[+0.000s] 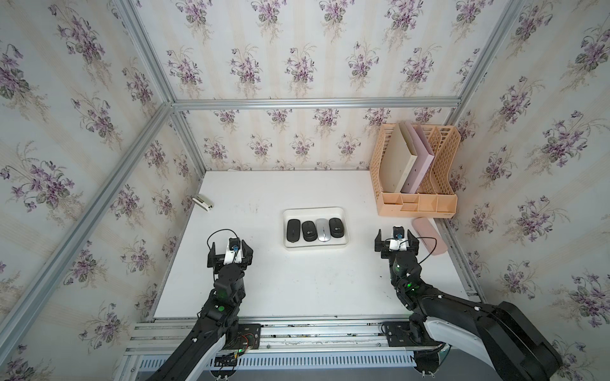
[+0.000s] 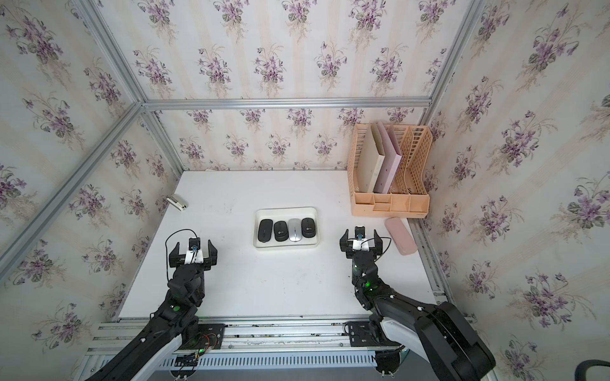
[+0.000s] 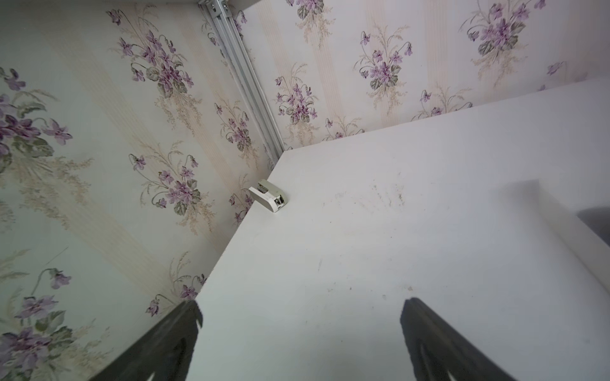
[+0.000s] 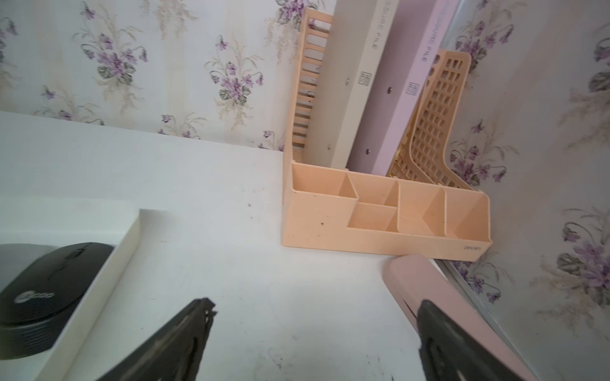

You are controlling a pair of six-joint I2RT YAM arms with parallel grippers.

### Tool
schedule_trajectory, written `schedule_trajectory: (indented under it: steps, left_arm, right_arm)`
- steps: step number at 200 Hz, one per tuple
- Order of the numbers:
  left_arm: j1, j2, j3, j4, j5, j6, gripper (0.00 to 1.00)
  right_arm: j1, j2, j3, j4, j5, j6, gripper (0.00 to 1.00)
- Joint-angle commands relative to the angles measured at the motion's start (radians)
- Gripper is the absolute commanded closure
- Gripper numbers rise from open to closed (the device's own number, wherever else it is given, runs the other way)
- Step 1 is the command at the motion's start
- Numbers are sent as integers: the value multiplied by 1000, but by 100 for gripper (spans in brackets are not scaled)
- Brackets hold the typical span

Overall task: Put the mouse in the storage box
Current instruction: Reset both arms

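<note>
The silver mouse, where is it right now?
In both top views the silver mouse lies inside the white storage box in the middle of the table. It is third from the robot's left, between two black mice.

White on the table (image 1: 297, 283) and the storage box (image 1: 315, 209). Black on the leftmost mouse (image 1: 293, 230), the second mouse (image 1: 309, 231) and the rightmost mouse (image 1: 336, 227), the latter two with a pale round logo. Silver-grey on the third mouse (image 1: 323, 230). Peach on the lattice file organiser (image 1: 416, 206), with a cream folder (image 1: 401, 158) and a lilac folder (image 1: 419, 168). Dusty pink on the oblong case (image 1: 429, 236). Pale wallpaper (image 1: 297, 49), striped beige, strewn with purple violet posies and grey-green leaves.
</note>
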Motion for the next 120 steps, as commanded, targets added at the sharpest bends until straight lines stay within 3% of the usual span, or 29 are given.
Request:
schedule_trajectory:
  steps: [1,24,65,98,120]
  left_arm:
    - [104,125,-43,250,204,-81,1]
    - [201,331,-38,449,350,-105,1]
    - [230,778,-17,923,489,-92,1]
    - [245,928,67,929,557,-88,1]
    - [264,983,90,921,626,-85,1]
  right_arm:
    - [-55,70,-29,257,-47,34,0]
    - [-127,163,-33,413,-120,34,0]
    - [-244,319,-7,561,-263,40,0]
    - [-388,501,-31,778,-393,161,0]
    - [-425,442,19,594,-512,179,0]
